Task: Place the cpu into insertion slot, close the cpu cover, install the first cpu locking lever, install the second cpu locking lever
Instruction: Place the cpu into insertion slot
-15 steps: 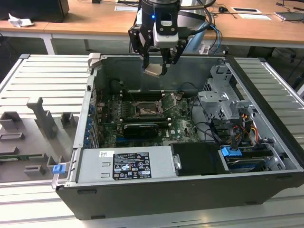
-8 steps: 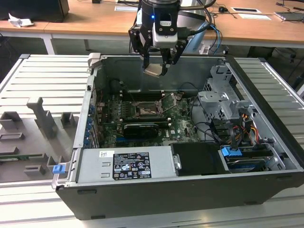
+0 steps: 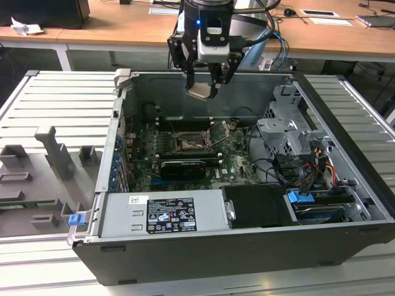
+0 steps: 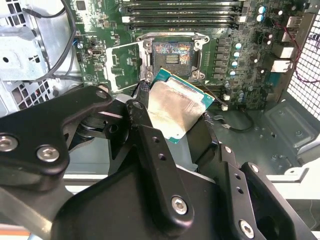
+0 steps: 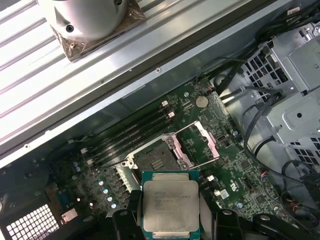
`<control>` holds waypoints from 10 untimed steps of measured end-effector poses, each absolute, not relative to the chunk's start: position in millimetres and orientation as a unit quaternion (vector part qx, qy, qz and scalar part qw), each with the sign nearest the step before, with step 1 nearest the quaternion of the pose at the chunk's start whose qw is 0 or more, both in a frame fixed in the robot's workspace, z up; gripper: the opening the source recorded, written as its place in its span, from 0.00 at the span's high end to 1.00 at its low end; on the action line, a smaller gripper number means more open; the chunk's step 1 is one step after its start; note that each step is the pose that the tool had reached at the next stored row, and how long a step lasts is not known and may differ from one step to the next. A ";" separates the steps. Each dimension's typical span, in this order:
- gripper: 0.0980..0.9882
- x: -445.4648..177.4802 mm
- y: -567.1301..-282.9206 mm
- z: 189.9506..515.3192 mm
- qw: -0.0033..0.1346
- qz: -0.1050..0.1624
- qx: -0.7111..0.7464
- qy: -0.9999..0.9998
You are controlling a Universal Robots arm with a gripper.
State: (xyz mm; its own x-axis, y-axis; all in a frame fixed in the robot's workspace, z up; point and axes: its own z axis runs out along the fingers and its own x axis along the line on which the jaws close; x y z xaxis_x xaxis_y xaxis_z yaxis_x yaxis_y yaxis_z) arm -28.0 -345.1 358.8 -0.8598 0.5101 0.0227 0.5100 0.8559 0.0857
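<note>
The tool [image 3: 202, 86] is matt black, built of flat jointed links [image 4: 150, 150] pinned with round silver screws [image 4: 179, 205]. Above it sits a pale grey block [image 3: 215, 46] under a black wrist collar [image 3: 210, 7] with a small blue light [image 3: 198, 23], and dark cables [image 3: 272, 24] loop off beside it.

Ribbed grey counter [image 3: 62, 105] carries open computer case [image 3: 216, 259]; grey fixture blocks [image 3: 55, 151] at exterior view's left.

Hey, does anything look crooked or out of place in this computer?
The cpu held by the gripper above the case looks tilted in the exterior view. The insertion slot is empty, its cpu cover swung open.
</note>
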 end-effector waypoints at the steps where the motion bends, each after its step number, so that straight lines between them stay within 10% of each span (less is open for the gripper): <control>1: 0.50 -27.9 -345.1 358.8 0.000 0.044 0.266 0.963; 10: 0.50 -27.9 -345.1 357.3 0.002 0.044 0.305 0.951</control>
State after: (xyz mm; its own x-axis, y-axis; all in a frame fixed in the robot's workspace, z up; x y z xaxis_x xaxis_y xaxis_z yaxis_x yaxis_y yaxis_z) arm -27.9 -345.1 357.3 -0.8135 0.5812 0.0228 0.5808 0.8095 0.0858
